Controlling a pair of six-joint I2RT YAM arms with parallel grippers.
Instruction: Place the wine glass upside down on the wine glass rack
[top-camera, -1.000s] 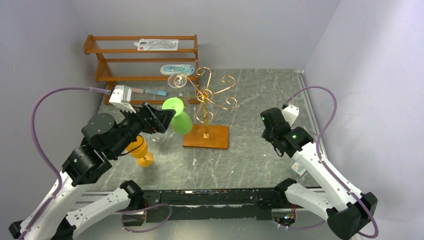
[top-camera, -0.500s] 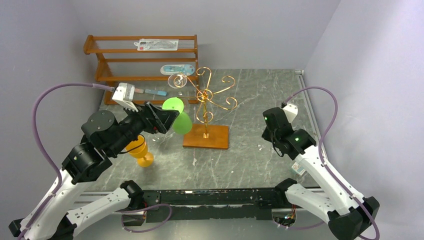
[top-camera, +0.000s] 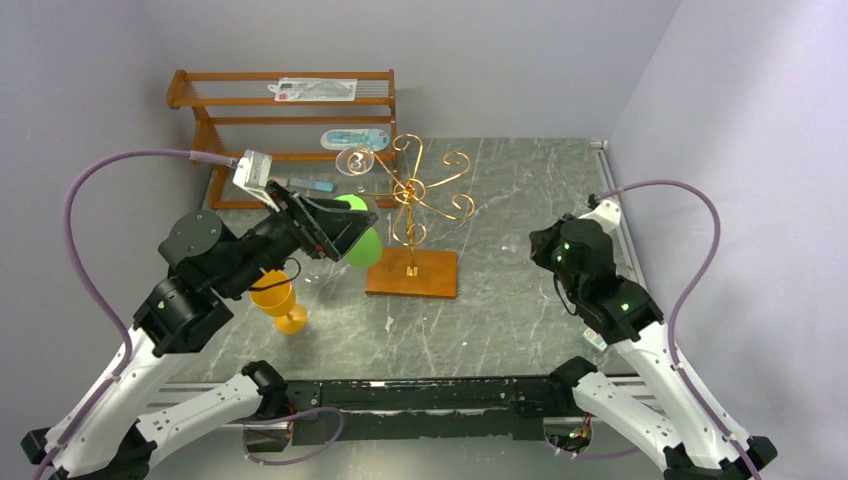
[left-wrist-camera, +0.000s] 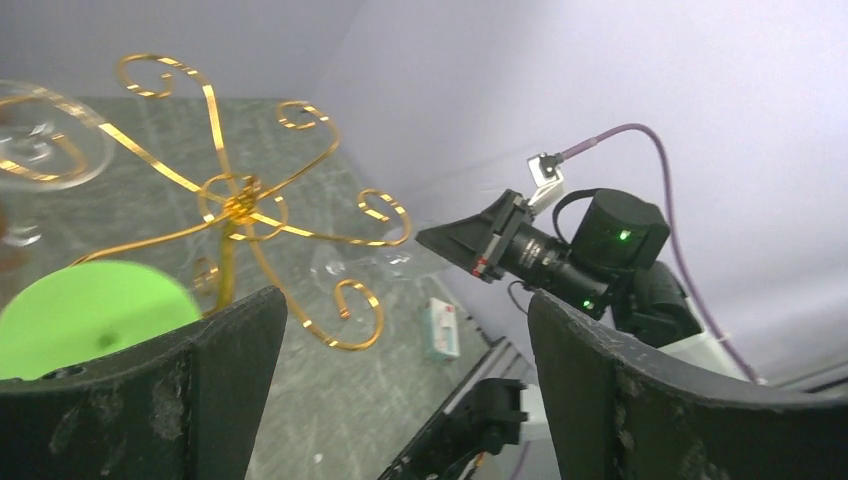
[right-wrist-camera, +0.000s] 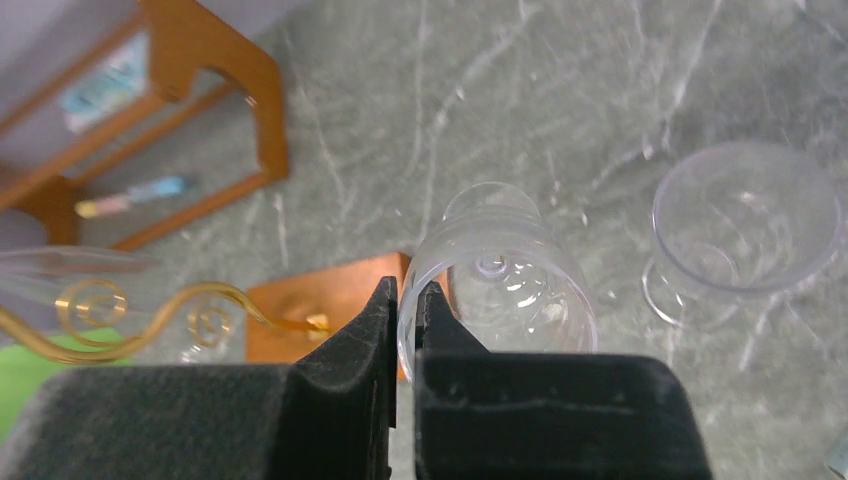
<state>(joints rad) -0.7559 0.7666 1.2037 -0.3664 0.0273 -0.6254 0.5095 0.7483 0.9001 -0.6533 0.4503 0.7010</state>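
The gold wire rack (top-camera: 410, 195) stands on its orange-brown base (top-camera: 412, 272) mid-table. A green wine glass (top-camera: 360, 240) hangs upside down at the rack's left side, and a clear glass (top-camera: 355, 160) hangs on its far-left arm. My left gripper (top-camera: 345, 225) is open and empty beside the green glass (left-wrist-camera: 90, 320), facing the rack (left-wrist-camera: 240, 195). My right gripper (right-wrist-camera: 405, 295) is shut on the rim of a clear wine glass (right-wrist-camera: 510, 280), right of the rack base (right-wrist-camera: 320, 300). In the top view this glass shows faintly, just left of the right gripper's tips.
A second clear glass (right-wrist-camera: 745, 215) stands on the table beside the held one. An orange glass (top-camera: 275, 300) stands under my left arm. A brown slatted shelf (top-camera: 290, 115) with packets is at the back left. A small box (top-camera: 597, 340) lies near the right edge.
My left gripper has moved up and right, closer to the green glass and rack. My right arm has risen and turned its wrist.
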